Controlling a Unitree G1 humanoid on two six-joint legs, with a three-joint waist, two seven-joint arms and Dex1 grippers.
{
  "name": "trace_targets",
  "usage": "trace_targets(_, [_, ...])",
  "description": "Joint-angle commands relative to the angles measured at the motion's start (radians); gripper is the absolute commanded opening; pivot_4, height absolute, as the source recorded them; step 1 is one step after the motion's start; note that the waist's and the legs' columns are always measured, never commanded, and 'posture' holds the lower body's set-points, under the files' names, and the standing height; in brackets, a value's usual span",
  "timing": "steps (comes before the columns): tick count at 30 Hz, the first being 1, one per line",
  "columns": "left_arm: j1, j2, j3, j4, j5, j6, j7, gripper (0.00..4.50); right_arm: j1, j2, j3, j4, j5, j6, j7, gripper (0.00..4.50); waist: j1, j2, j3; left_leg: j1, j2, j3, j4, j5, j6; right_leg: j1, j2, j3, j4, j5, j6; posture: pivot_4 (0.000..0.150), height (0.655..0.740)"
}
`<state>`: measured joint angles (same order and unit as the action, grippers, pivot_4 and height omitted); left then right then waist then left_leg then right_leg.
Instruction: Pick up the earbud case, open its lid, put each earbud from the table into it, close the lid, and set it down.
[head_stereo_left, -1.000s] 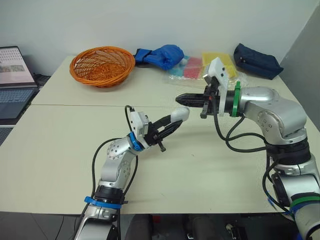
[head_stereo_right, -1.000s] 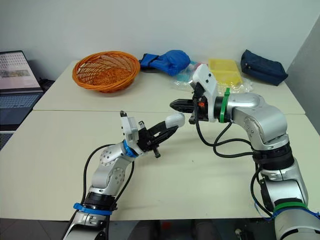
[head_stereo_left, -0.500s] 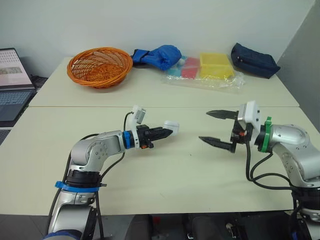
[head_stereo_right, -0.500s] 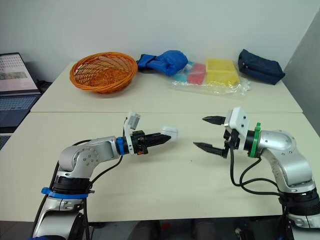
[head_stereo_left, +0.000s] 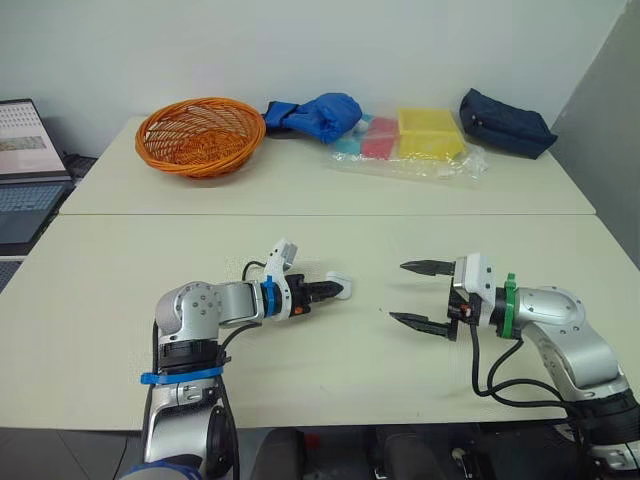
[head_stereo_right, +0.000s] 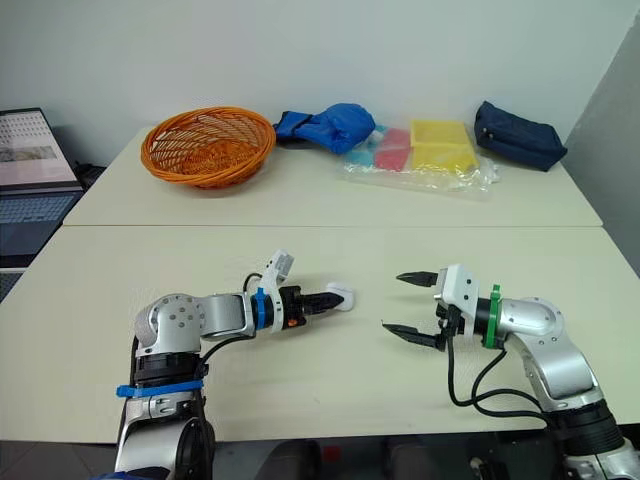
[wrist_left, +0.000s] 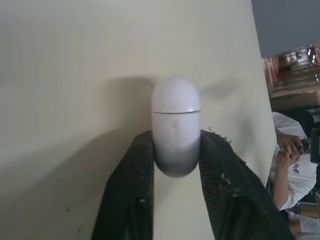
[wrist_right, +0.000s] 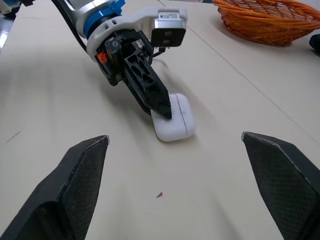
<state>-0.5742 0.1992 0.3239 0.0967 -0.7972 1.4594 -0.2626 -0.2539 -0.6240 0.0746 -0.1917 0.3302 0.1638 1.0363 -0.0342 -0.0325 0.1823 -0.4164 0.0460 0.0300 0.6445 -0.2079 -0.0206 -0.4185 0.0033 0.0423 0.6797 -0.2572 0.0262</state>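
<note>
The white earbud case (head_stereo_left: 342, 289) lies on the front table with its lid closed, near the middle. My left gripper (head_stereo_left: 334, 291) reaches in low from the left, its black fingers (wrist_left: 135, 190) pressed against both sides of the case (wrist_left: 176, 110). No earbuds lie on the table. My right gripper (head_stereo_left: 415, 293) hovers just above the table to the right of the case, pointing at it, jaws spread wide and empty. In the right wrist view the case (wrist_right: 176, 122) sits between its two fingertips (wrist_right: 90, 155), a short way ahead.
On the far table stand an orange wicker basket (head_stereo_left: 203, 133), a blue bundle (head_stereo_left: 320, 112), a clear bag of coloured items (head_stereo_left: 412, 140) and a navy pouch (head_stereo_left: 505, 122). A laptop (head_stereo_left: 25, 160) sits at the far left. A seam (head_stereo_left: 330, 214) separates the tables.
My left arm has brought the case down from mid-air onto the table. My right gripper has opened wide and drawn back to the right and down, away from the case.
</note>
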Motion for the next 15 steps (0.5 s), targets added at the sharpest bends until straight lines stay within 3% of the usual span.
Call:
trace_targets(1, [0.005, 0.017, 0.052, -0.010, 0.007, -0.016, 0.014, 2.55, -0.036, 0.002, -0.014, 0.004, 0.000, -0.015, -0.007, 4.50, 0.000, 0.000, 0.000, 0.000, 0.000, 0.000, 0.000, 0.000, 0.000, 0.000, 0.000, 0.000, 0.000, 0.000, 0.000, 0.150, 0.7400])
trace_targets(4, [-0.016, 0.030, 0.100, -0.007, 0.005, -0.025, 0.031, 3.47, -0.051, 0.000, -0.015, 0.037, -0.002, -0.020, -0.004, 4.50, 0.000, 0.000, 0.000, 0.001, 0.000, 0.000, 0.000, 0.000, 0.000, 0.000, 0.000, 0.000, 0.000, 0.000, 0.000, 0.150, 0.7400])
trace_targets(7, [-0.031, 0.125, 0.187, -0.001, -0.004, 0.003, 0.031, 4.39, -0.070, -0.022, -0.034, 0.092, -0.010, -0.054, 0.016, 4.50, -0.004, 0.000, 0.000, 0.001, 0.000, 0.000, 0.000, 0.000, 0.000, 0.000, 0.001, 0.000, 0.000, 0.000, 0.000, 0.150, 0.7400])
trace_targets(13, [0.086, 0.336, 0.119, -0.092, -0.032, -0.025, -0.136, 4.45, -0.076, -0.045, -0.048, 0.126, -0.002, -0.082, 0.040, 4.50, -0.013, 0.000, 0.000, 0.000, 0.001, 0.000, -0.004, 0.000, -0.001, -0.002, 0.002, 0.001, 0.000, -0.001, -0.002, 0.150, 0.7400])
trace_targets(15, [0.209, 0.520, -0.048, -0.127, 0.210, -0.525, -0.421, 4.45, -0.076, -0.064, -0.070, 0.143, 0.010, -0.085, 0.058, 4.50, -0.007, 0.000, 0.000, 0.000, 0.001, 0.001, -0.004, 0.000, -0.001, -0.001, -0.001, 0.000, -0.001, -0.001, -0.002, 0.150, 0.7400])
